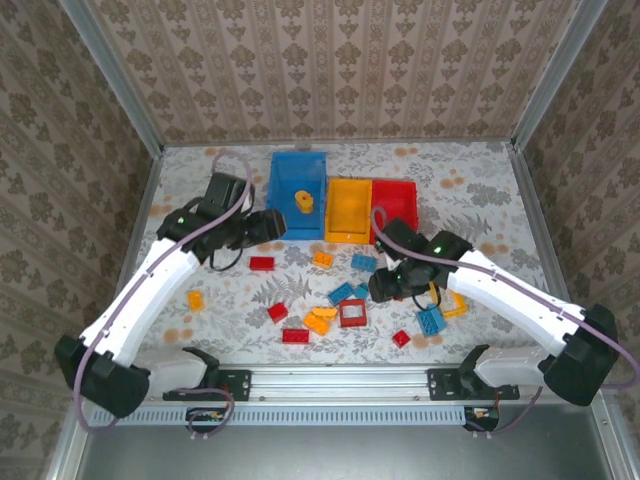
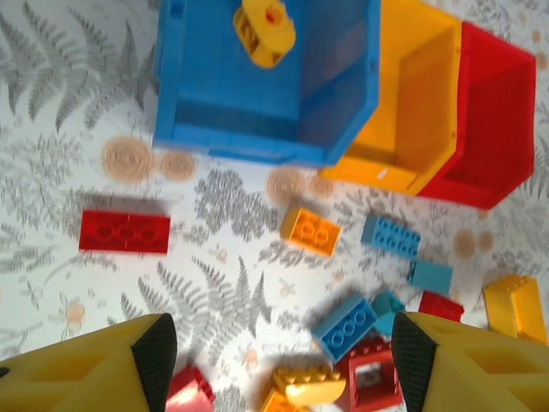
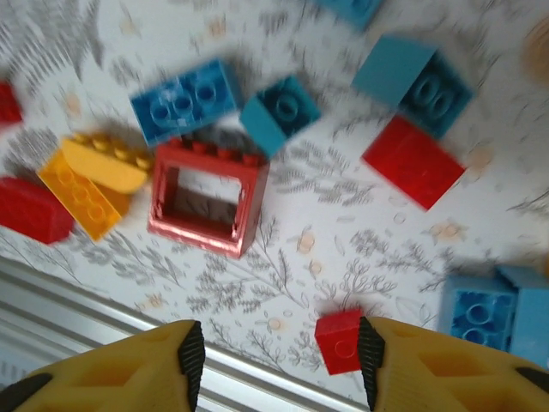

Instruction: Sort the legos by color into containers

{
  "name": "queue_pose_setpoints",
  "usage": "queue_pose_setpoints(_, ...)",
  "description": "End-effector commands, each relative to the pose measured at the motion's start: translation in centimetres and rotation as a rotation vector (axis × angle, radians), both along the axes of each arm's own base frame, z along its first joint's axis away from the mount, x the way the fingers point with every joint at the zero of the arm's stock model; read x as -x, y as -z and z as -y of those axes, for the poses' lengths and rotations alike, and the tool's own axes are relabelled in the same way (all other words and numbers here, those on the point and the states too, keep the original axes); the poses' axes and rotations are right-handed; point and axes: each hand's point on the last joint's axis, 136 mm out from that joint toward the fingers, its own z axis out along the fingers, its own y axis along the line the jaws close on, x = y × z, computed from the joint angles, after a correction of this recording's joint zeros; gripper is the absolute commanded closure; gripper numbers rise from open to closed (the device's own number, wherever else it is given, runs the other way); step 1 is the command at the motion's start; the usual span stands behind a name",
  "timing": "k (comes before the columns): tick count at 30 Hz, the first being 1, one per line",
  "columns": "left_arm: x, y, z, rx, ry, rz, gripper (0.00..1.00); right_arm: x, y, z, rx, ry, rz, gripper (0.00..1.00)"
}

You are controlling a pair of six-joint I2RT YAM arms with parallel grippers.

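Left gripper [image 1: 272, 225] at centre left, fingers apart and empty, right gripper [image 3: 279, 365] fingers apart above a small red brick [image 3: 339, 343], legos [image 1: 341, 293] scattered mid-frame, blue bin [image 1: 285, 190], yellow-orange bin [image 1: 348, 212], red bin [image 1: 398, 200] side by side at upper centre, yellow round brick [image 1: 303, 203] inside the blue bin

Blurred blue bricks [image 3: 489, 313] (lower right) are cut off by the right wrist view's edge.

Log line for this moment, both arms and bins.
left gripper: open, empty, before blue plastic bin | right gripper: open above small red plastic brick | round yellow plastic brick in blue bin
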Motion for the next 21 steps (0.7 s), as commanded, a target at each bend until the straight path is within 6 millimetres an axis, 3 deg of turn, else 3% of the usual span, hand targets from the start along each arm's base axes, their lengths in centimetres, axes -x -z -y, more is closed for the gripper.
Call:
queue_pose_setpoints(1, 2.2, 1.2, 0.3, 0.02, 0.073, -0.025, 0.31, 0.5, 2.5, -1.7, -0.057, 0.048, -0.074, 0.5)
queue_pose_setpoints(7, 4.6, 3.0, -0.4, -0.023, 0.156, -0.046, 0.32, 0.3, 5.8, -4.1, -0.07, 0.077, -0.136, 0.54)
queue_pose_setpoints(13, 5.7, 3.6, -0.7, -0.04, 0.197, -0.06, 0.33, 0.5, 9.0, -5.0, -0.044, 0.124, -0.211, 0.6)
queue_pose_setpoints(21, 6.1, 3.4, -0.7, -0.039, 0.222, -0.049, 0.33, 0.3, 11.3, -3.6, 0.057, 0.209, -0.221, 0.7)
